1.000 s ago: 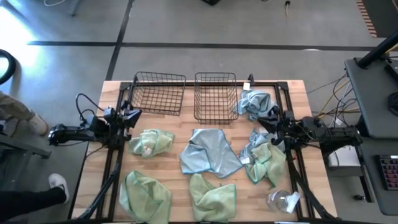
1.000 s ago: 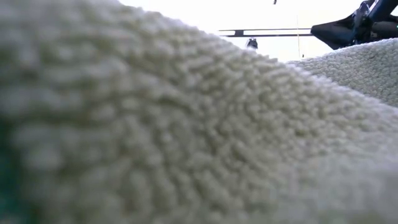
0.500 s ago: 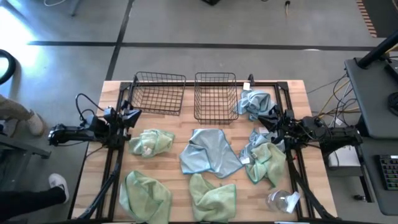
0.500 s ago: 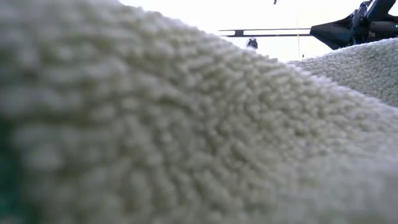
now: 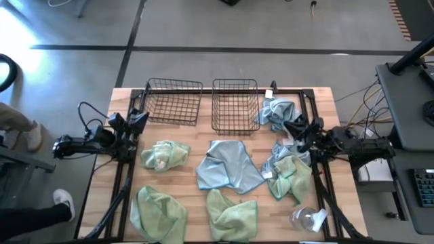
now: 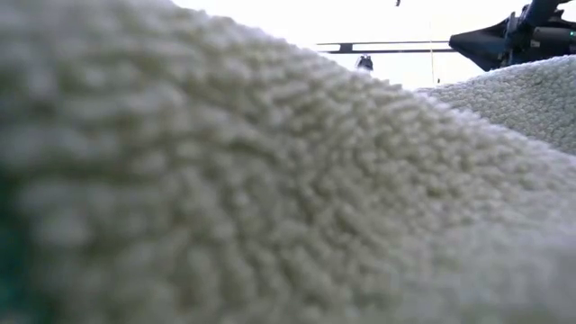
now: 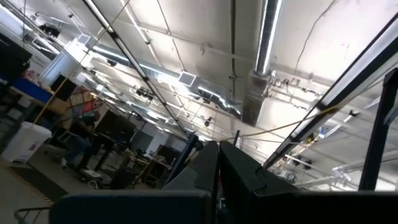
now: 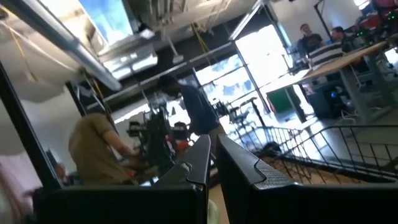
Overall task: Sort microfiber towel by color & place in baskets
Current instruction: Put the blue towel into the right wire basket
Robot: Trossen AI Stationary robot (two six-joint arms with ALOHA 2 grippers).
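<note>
**Towels spread out, both baskets bare, arms at the table sides**

On the wooden table [image 5: 319, 102], seen from above, two black wire baskets sit side by side at the far edge: left basket [image 5: 173, 102], right basket [image 5: 234, 105]. No cloth shows in either.

Towels lie loose on the wood. Green ones: one near the left arm [image 5: 165, 154], one at the near left [image 5: 157, 213], one near-centre [image 5: 232, 213], one on the right [image 5: 293, 175]. Blue-grey ones: a big one mid-table [image 5: 227, 165], a crumpled one just right of the right basket [image 5: 277, 112], another touching the right-side green one [image 5: 277, 157]. Clear plastic item [image 5: 308, 218] sits at the near right corner.

Left gripper [image 5: 139, 118] is at the table's left edge, fingers [image 7: 208, 168] pressed together, holding nothing, tilted up w/ ceiling behind. Right gripper [image 5: 296, 127] is btwn the two right-side blue-grey towels, fingers [image 8: 202, 158] closed, nothing visibly held.

Low view is filled by fuzzy cloth [image 6: 225, 180].
</note>
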